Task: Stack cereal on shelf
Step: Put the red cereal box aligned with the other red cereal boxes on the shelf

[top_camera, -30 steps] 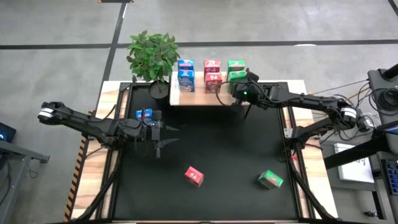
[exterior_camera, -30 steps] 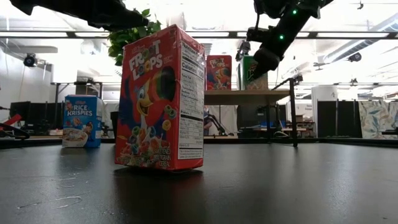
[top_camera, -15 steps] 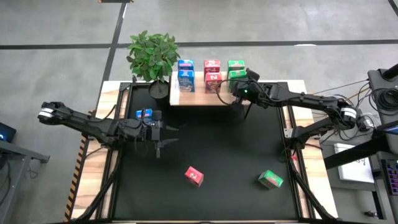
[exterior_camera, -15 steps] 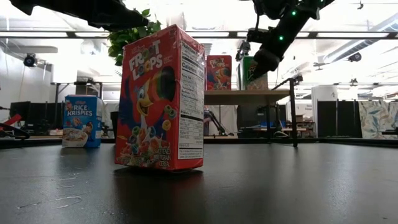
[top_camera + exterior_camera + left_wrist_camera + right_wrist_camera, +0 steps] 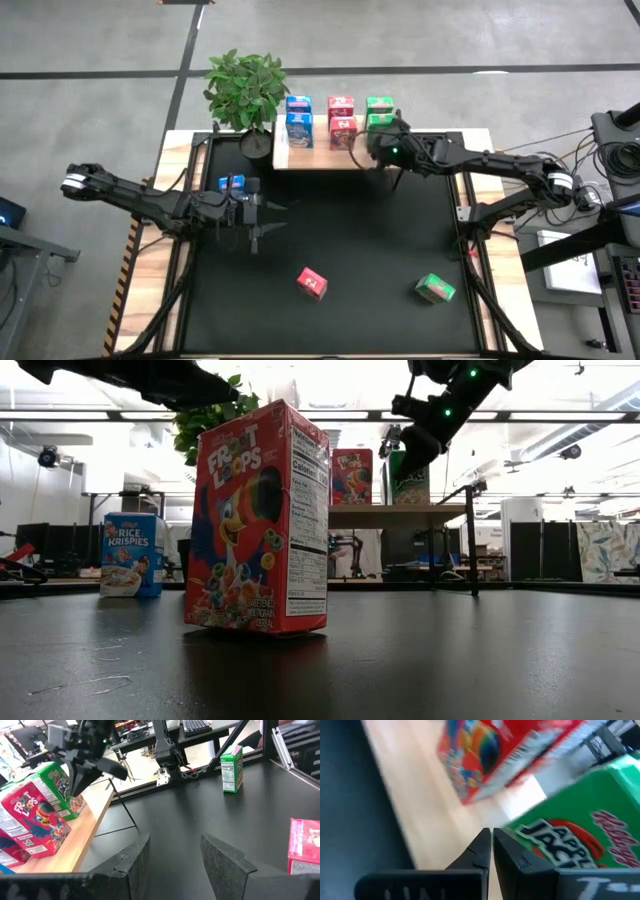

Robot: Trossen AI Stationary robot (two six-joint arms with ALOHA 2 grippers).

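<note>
The shelf (image 5: 315,150) stands at the table's far edge and bears two blue cartons (image 5: 298,118), two red ones (image 5: 341,117) and two green ones (image 5: 379,112) of cereal. My right gripper (image 5: 374,148) is shut and slants down at the front green carton (image 5: 560,835), beside a red carton (image 5: 490,755). My left gripper (image 5: 172,855) hovers open and holds nothing over the mat's left half (image 5: 262,226). Three cartons stand on the mat: a blue one (image 5: 231,184), a red one (image 5: 312,283) and a green one (image 5: 435,289). My right gripper's shut fingertips (image 5: 501,842) stand right at the front green carton's lower corner (image 5: 512,827), coming slanting down from the table's right. I cannot tell whether they touch it. The carton stands on the shelf board.
A potted plant (image 5: 245,85) stands left of the shelf, at the table's far left. The mat's middle (image 5: 350,230) is bare between the loose cartons. Beyond the table are desks and metal frames (image 5: 165,750).
My right gripper has turned at the wrist, still shut. Its tips have swung a little toward the table's left along the shelf's front and risen slightly, so more of the front green carton's face shows in the low view.
</note>
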